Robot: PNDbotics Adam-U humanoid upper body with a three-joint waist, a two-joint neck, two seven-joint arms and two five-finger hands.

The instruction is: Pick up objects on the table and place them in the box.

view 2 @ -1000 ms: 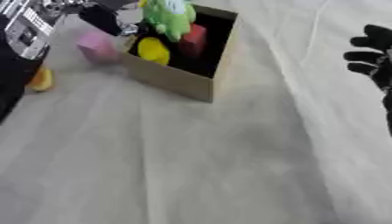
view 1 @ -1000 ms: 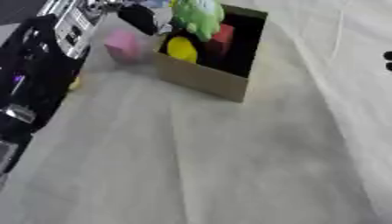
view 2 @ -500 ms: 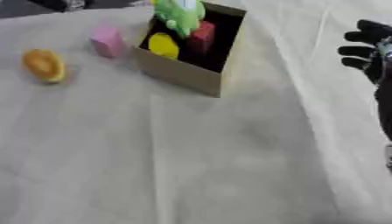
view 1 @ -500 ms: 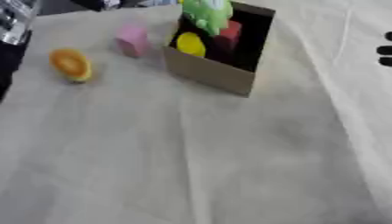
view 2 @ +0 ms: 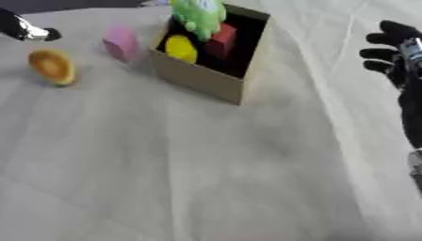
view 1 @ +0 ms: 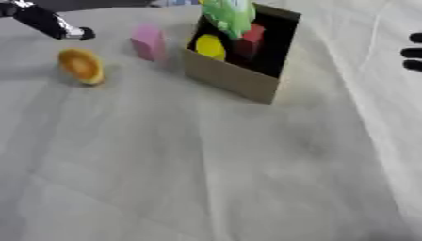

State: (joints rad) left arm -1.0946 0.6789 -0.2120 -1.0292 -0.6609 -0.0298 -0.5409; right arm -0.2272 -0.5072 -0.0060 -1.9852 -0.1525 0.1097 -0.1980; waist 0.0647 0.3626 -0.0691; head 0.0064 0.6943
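Observation:
An open cardboard box (view 1: 235,80) stands at the upper middle of the table. Inside it are a green soft toy (view 1: 227,14), a yellow piece (view 1: 210,46) and a red block (view 1: 250,40). A pink block (view 1: 148,42) stands just left of the box. Further left, an orange rounded object (view 1: 81,66) lies on the cloth. My left hand (view 1: 45,23) shows only as a black part with a pale tip at the top left corner, apart from the orange object. My right hand (view 2: 395,56) hangs open at the right edge, well clear of the box and holding nothing.
A wrinkled white cloth (view 1: 206,164) covers the table, with a broad bare stretch in front of the box. My right forearm (view 2: 410,122) runs down the right edge.
My left arm has drawn back from beside the box to the top left corner, uncovering the orange object. The camera has shifted too. The right hand has stayed at the right edge.

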